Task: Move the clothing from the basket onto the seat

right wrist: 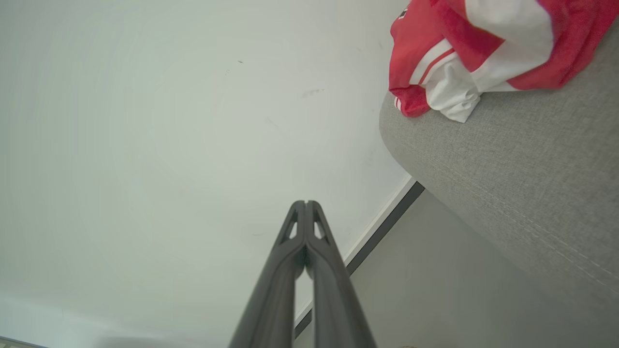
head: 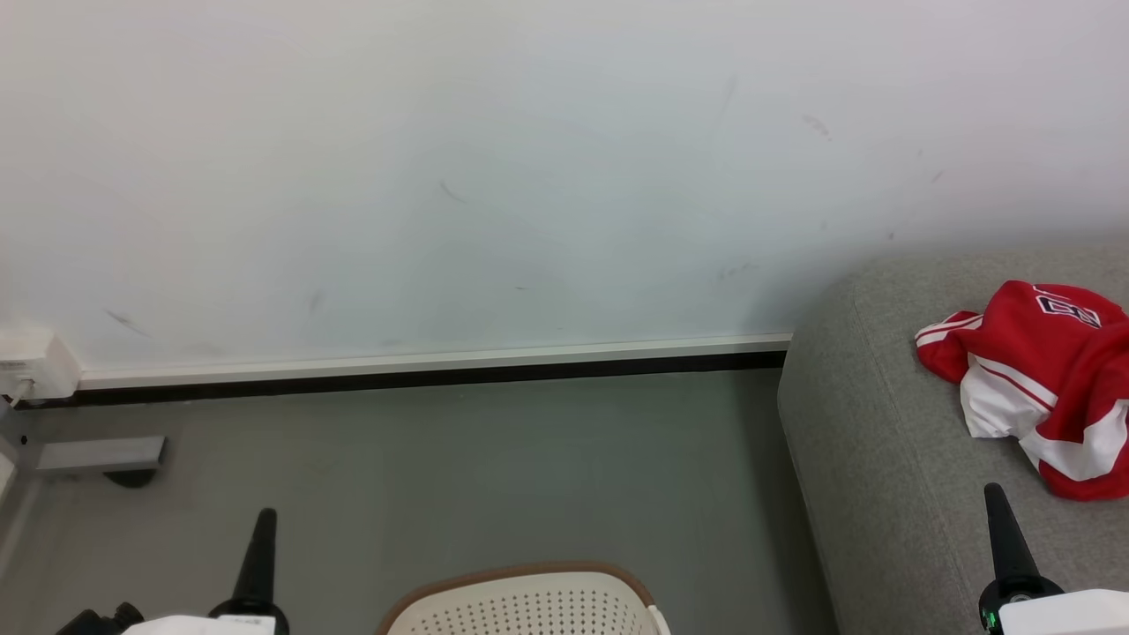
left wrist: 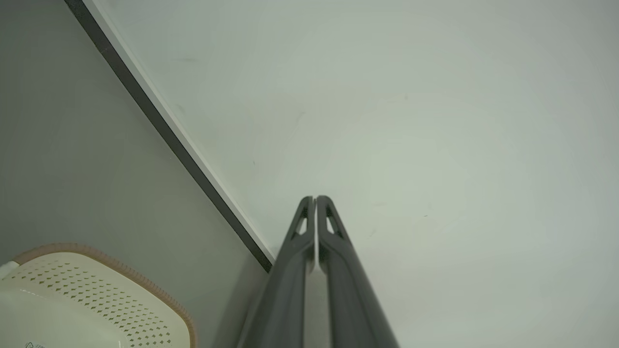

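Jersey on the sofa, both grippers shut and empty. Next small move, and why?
Probably tip the head down to look into the basket. Most of its inside is out of frame, so I cannot tell whether more clothing remains. One red-and-white jersey already lies on the grey sofa. The left gripper and right gripper are shut and hold nothing, so neither needs to release first.

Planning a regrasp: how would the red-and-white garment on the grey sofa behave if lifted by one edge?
The crumpled red-and-white sports garment is probably floppy: it lies in soft folds on the light-grey fabric sofa. Pinched at one edge, it would likely hang and unfold. Seems thin, probably light.
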Robot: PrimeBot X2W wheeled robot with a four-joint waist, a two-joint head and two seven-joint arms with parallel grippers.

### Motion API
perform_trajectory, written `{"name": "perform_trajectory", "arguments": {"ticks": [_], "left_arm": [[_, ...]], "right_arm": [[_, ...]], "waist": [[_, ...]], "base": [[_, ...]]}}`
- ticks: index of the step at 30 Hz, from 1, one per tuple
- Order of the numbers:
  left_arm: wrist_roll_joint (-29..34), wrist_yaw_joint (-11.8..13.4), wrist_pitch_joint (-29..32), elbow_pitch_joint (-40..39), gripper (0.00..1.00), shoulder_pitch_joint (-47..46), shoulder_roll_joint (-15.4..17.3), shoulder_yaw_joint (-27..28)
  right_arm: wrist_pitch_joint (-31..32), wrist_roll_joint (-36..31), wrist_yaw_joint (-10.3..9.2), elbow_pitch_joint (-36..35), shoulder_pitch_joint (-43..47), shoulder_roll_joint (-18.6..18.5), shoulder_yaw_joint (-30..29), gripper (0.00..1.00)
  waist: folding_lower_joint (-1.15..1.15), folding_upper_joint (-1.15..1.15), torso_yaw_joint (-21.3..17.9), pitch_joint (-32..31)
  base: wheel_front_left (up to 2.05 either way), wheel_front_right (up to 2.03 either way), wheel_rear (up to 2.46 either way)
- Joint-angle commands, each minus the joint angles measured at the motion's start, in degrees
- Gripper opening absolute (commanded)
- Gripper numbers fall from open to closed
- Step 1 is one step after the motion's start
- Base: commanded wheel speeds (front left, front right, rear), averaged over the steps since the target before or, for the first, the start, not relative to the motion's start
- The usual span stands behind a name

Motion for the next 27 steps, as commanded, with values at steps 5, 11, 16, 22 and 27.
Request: {"name": "perform_trajectory", "arguments": {"ticks": [5,11,16,22,27], "left_arm": [[-3.33,-0.54,0.99,-0.57,0.00,-1.29,0.03,0.46],[-6.33,-0.79,1.83,-0.62,0.00,-1.67,-0.06,0.54],[-8.44,-1.01,2.50,-0.67,0.00,-1.81,-0.13,0.60],[-11.51,-1.14,3.40,-0.72,0.00,-2.19,-0.22,0.68],[-13.86,-1.34,4.05,-0.76,0.00,-2.39,-0.30,0.72]], "right_arm": [[0.99,3.29,-0.07,-0.66,-1.35,-0.14,-0.88,0.00],[1.79,6.16,-0.07,-0.73,-1.51,0.05,-1.39,0.00],[2.38,8.47,-0.08,-0.78,-1.53,0.20,-1.79,0.00],[3.37,11.57,-0.09,-0.83,-1.56,0.40,-2.41,0.00],[3.92,13.48,-0.09,-0.89,-1.63,0.53,-2.82,0.00]], "waist": [[0.00,0.00,0.08,0.11],[0.00,0.00,0.17,0.26],[0.00,0.00,0.25,0.38],[0.00,0.00,0.36,0.54],[0.00,0.00,0.44,0.66]], "base": [[0.00,0.00,0.00],[0.00,0.00,0.00],[0.00,0.00,0.00],[0.00,0.00,0.00],[0.00,0.00,0.00]]}}
